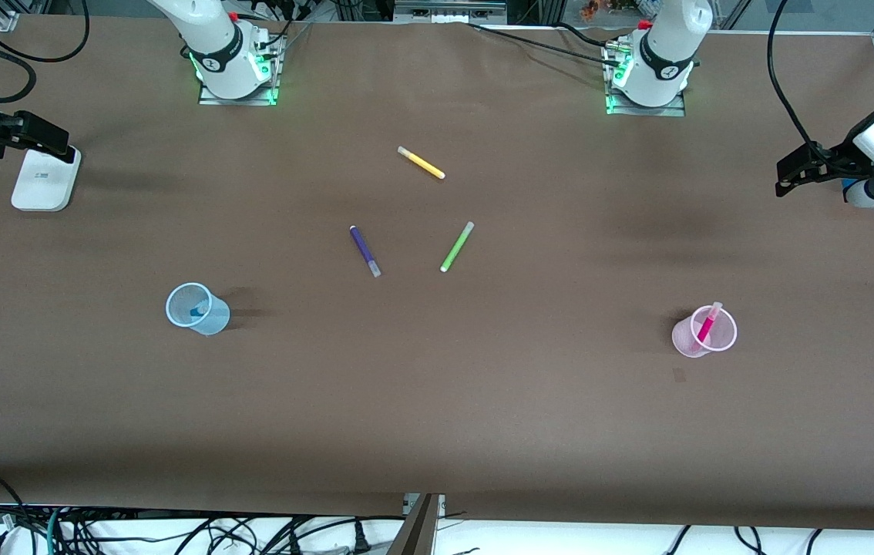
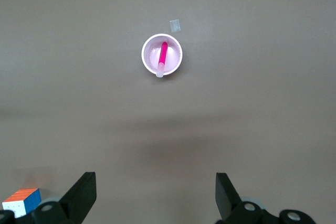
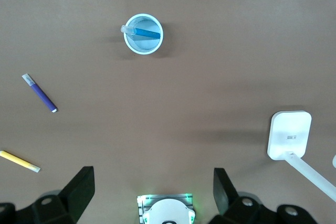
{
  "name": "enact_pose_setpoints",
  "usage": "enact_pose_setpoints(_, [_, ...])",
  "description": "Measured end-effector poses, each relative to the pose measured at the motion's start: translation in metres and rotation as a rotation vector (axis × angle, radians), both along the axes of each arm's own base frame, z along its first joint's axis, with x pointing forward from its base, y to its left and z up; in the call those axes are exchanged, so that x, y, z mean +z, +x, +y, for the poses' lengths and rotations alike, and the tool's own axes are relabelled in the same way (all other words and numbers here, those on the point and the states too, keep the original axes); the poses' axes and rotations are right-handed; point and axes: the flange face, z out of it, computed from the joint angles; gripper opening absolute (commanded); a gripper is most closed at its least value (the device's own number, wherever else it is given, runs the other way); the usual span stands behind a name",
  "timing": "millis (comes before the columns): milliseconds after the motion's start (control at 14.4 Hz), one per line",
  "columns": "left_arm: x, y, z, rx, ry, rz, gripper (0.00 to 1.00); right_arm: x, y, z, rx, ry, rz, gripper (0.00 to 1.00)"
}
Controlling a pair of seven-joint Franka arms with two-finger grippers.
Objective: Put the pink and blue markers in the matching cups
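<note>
The pale pink cup [image 1: 687, 339] stands upright toward the left arm's end of the table, with the hot pink marker [image 1: 706, 327] leaning inside it, cap up. Both also show in the left wrist view: the cup [image 2: 175, 59] and the marker [image 2: 163, 57]. The pale blue cup [image 1: 210, 317] stands toward the right arm's end with the blue marker [image 1: 196, 312] inside; in the right wrist view I see this cup [image 3: 152, 44] and marker [image 3: 145, 33]. My left gripper [image 1: 790, 171] [image 2: 156, 190] is open and empty, high and well away from the pink cup. My right gripper [image 1: 55, 139] [image 3: 152, 188] is open and empty, high at the table's end.
A purple pen [image 1: 364, 250], a lime green pen [image 1: 457, 246] and a yellow pen [image 1: 421, 163] lie mid-table. A white flat device [image 1: 44, 179] sits under the right gripper. A coloured cube [image 2: 22, 202] shows by the left gripper. A small tape patch [image 1: 678, 375] lies near the pink cup.
</note>
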Motion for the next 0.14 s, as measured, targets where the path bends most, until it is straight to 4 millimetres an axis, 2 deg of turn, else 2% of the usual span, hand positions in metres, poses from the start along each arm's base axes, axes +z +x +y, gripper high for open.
enact_pose_setpoints(139, [0.0,0.0,0.0,0.0,0.0,0.0,1.0,0.0004,0.0,0.0,0.0,0.0,-0.001,1.0])
